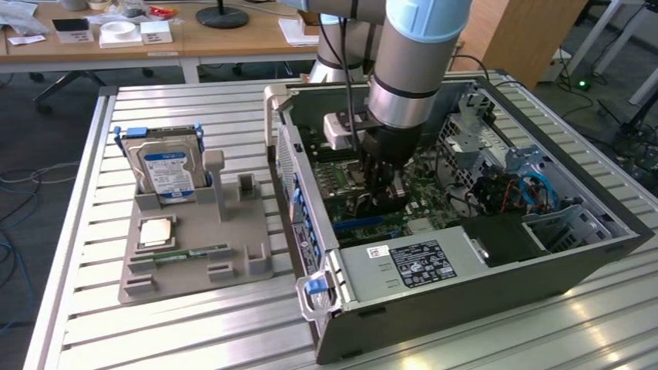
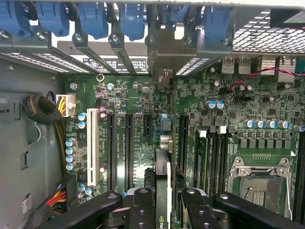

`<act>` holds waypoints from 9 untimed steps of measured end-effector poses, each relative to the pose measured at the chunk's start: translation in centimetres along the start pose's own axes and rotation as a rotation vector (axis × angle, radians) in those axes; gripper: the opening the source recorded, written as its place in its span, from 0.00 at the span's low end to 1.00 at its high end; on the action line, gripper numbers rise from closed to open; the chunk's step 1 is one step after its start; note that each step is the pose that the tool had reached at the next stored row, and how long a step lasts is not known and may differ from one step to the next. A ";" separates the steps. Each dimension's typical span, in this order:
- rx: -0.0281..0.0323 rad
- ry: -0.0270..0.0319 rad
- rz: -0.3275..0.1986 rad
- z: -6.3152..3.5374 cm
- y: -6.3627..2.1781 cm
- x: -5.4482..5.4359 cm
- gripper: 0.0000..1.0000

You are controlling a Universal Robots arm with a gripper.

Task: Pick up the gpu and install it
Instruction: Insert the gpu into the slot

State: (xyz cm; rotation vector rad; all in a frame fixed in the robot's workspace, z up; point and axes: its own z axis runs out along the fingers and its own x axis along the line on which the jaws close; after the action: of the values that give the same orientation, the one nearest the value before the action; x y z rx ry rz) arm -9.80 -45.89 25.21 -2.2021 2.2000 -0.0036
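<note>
While the claw (image 2: 165,195) grips the gpu (image 2: 163,167) edge-on over the motherboard (image 2: 143,100), black slots (image 2: 128,143) lie on either side.

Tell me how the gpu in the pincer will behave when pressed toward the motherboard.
The gpu looks thin and sits edge-on in the pincer, so it is probably light and stiff, but it may tilt sideways if pushed off-centre. Its bare board edge likely makes it fragile against the motherboard slots.
</note>
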 end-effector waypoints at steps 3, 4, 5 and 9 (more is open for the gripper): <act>0.0003 -0.0001 0.000 0.03 0.11 0.0 0.26; 0.0003 -0.0001 0.000 0.04 0.15 0.0 0.26; 0.0004 -0.0001 0.000 0.07 0.18 0.0 0.26; 0.0011 0.0002 0.000 0.25 0.33 0.0 0.26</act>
State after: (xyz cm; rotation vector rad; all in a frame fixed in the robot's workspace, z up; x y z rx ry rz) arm -10.12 -45.89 24.95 -2.2018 2.1994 -0.0050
